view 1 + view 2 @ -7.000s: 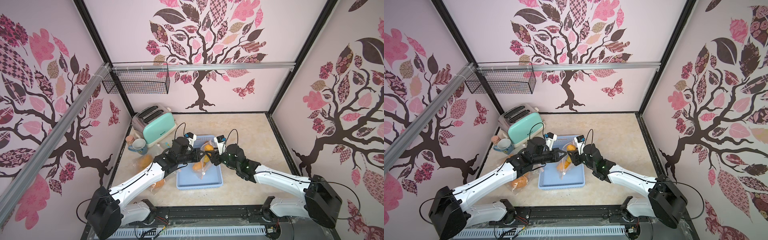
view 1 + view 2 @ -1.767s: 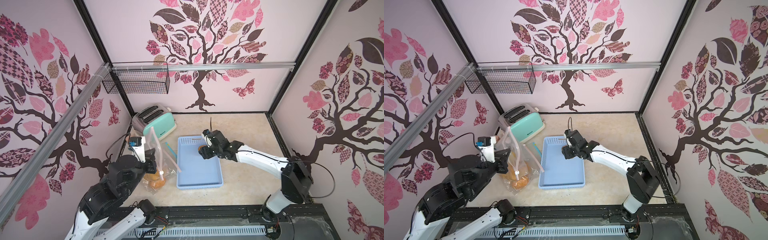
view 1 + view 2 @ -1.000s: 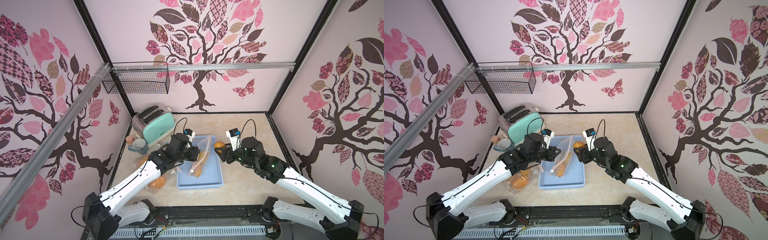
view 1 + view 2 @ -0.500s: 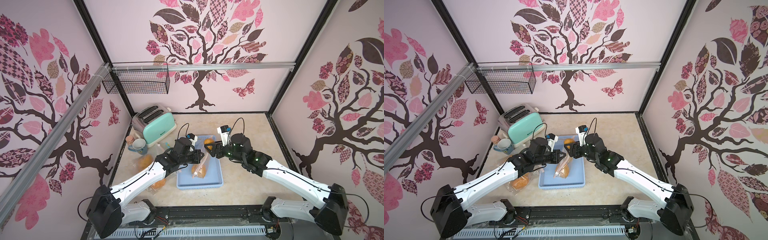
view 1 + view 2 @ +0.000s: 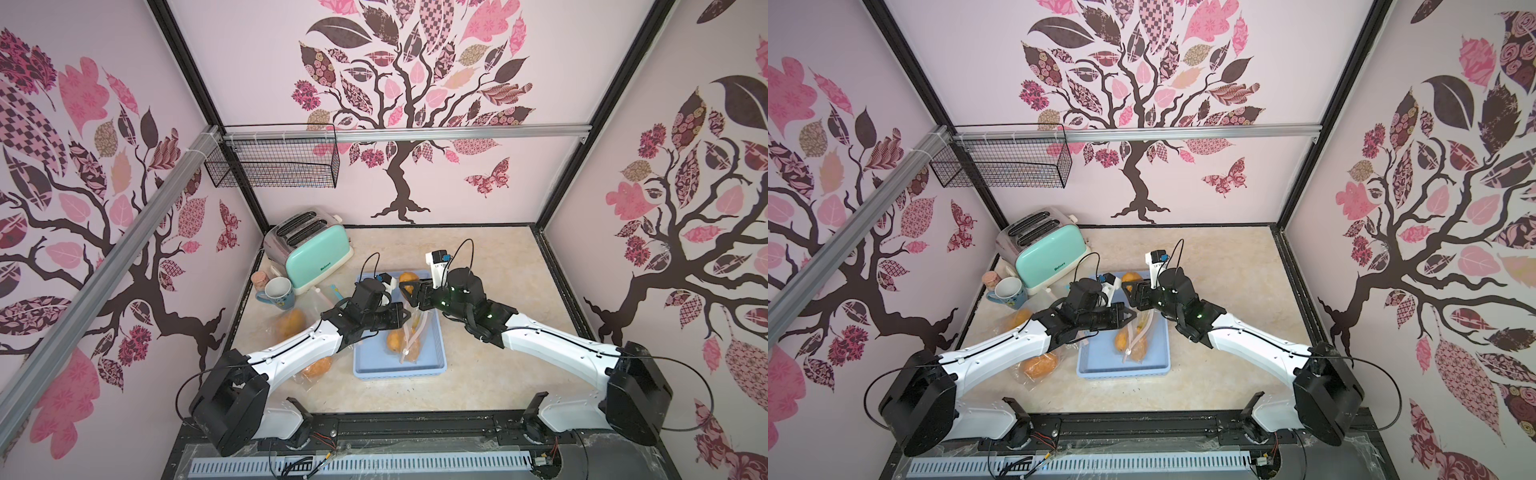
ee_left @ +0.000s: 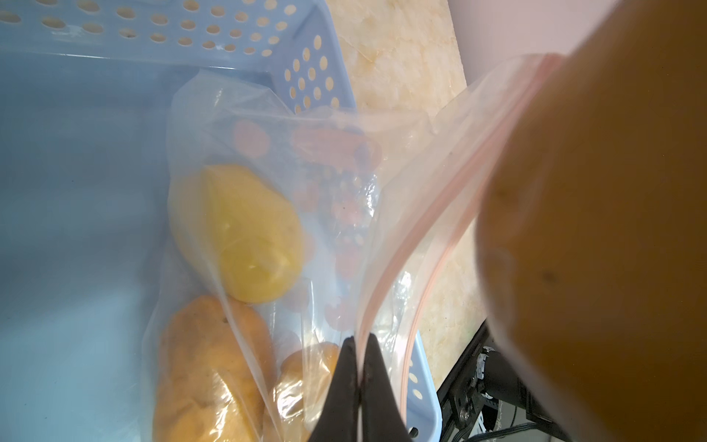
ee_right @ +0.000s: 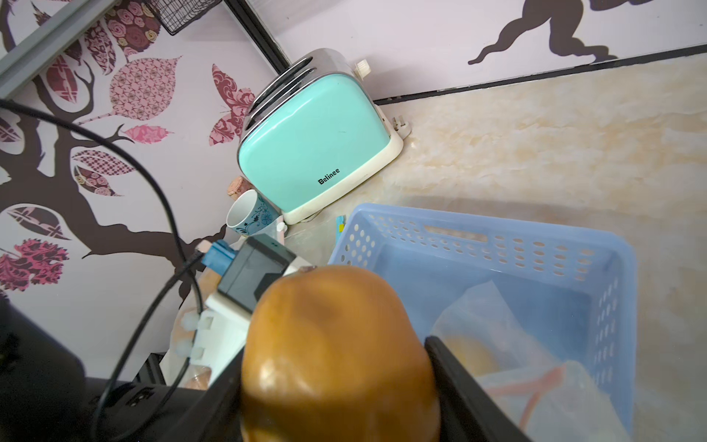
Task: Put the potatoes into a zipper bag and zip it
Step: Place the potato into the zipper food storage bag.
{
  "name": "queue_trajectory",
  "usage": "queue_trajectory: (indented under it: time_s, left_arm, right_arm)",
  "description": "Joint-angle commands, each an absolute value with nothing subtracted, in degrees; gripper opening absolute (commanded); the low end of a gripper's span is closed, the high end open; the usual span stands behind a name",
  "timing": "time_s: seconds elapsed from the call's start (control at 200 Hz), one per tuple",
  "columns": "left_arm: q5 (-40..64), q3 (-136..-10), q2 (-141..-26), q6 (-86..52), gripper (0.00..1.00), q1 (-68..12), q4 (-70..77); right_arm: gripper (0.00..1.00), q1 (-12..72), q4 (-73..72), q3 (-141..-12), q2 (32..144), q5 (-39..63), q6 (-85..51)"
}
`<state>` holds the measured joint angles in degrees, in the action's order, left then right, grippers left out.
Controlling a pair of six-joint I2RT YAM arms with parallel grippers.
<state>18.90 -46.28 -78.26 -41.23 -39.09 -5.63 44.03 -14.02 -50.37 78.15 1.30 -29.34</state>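
Left wrist view: left gripper (image 6: 359, 346) clamped on the zipper bag (image 6: 267, 145) by its rim, three potatoes (image 6: 248, 233) inside, bag resting in the blue basket (image 6: 153, 30), while the right gripper (image 7: 336, 367) grasps another potato (image 7: 336, 344) just beside that rim.

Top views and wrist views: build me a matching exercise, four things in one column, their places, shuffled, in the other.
Things
1. mint-green metal toaster
2. clear plastic zipper bag with a pink zip strip
3. orange-tan oval potato
4. white ceramic mug with blue flowers

Places
A. clamped in the right hand
B. far left corner, slots facing up
C. rim pinched by the left hand, lower part in the light blue perforated plastic basket
D. upright, beside the toaster on its near side

Pairs: 1-B, 2-C, 3-A, 4-D
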Motion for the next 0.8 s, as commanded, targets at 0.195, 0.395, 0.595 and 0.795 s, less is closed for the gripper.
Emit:
queue_trajectory:
  time_s: [0.195, 0.395, 0.595, 0.795]
  left_arm:
    - [20.4, -43.8, -79.4, -43.5, 0.00, -36.8, -2.1]
    - [20.2, -44.8, -79.6, -43.6, 0.00, -36.7, -2.6]
    - [18.8, -46.7, -77.6, -42.8, 0.00, -36.5, -6.1]
    - [14.8, -48.7, -74.5, -41.3, 0.00, -36.4, -10.1]
  right_arm:
    - [0.57, 43.6, -25.6, -43.4, 82.1, 0.0, -23.6]
    - [0.57, 43.6, -28.9, -41.1, 83.5, 0.9, -19.5]
    - [0.57, 43.7, -28.1, -40.8, 84.5, 1.8, -17.8]
    - [0.57, 43.7, -24.7, -42.7, 87.0, 2.1, -15.8]
